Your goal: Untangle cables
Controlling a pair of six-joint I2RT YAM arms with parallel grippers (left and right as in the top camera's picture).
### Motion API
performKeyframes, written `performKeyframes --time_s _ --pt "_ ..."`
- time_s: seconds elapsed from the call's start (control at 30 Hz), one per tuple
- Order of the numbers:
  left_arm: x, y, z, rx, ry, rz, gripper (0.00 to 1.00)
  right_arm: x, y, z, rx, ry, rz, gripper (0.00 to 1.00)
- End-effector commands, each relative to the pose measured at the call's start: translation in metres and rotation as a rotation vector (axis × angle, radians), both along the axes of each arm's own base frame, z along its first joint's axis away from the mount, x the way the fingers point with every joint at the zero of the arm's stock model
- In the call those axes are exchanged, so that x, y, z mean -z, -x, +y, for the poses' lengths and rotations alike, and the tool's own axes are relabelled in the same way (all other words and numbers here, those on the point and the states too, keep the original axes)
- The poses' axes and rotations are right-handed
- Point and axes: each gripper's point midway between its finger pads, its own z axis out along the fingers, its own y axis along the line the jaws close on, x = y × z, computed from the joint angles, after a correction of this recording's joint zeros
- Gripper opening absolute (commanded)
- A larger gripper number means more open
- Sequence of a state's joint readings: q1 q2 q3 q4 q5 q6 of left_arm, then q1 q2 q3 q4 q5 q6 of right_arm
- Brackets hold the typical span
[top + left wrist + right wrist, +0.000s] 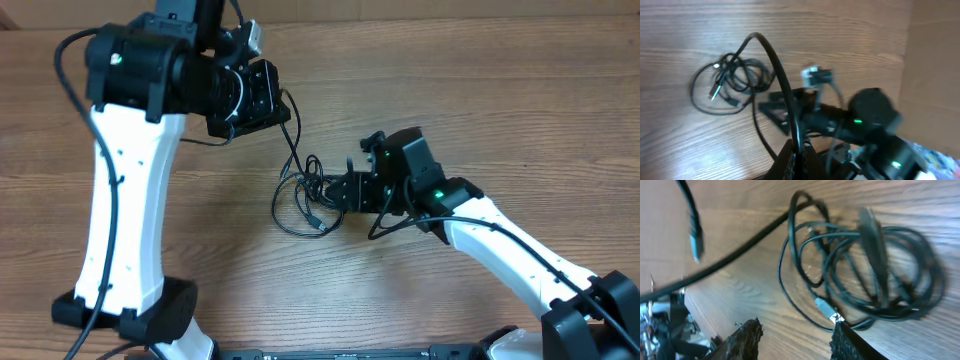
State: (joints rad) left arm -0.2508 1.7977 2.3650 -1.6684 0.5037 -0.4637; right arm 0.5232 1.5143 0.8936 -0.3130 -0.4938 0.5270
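near the middle of the light brown wooden table [480, 90]: the loose tangle of thin black cables [305, 200], flat on the wood. just beside it at 3 o'clock, low over the table: the black two-finger right gripper [345, 192]. at 11 o'clock of the tangle, apart and raised: the black two-finger left gripper [796, 157]. between its fingers, one thin black cord [789, 105], arching down into the tangle. just ahead of the right gripper's fingertips: a small silver-tipped plug [826, 309].
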Motion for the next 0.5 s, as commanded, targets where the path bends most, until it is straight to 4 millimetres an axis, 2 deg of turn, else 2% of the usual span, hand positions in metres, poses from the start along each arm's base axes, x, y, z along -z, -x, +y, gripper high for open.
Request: performKeyframes --time_s 0.0,0.13,0.47 --pt "-0.041 0.026 -0.012 0.068 0.136 -0.085 0.04 -0.004 0.009 0.017 -0.064 -0.011 -0.04 0.47" --pt "-0.061 0.038 -0.016 0.066 0.202 -0.114 0.04 -0.002 0.006 0.022 -0.043 0.041 -0.096 0.45" --pt "-0.091 0.063 -0.013 0.082 0.249 -0.205 0.04 0.008 -0.016 0.001 0.099 0.182 -0.168 0.44"
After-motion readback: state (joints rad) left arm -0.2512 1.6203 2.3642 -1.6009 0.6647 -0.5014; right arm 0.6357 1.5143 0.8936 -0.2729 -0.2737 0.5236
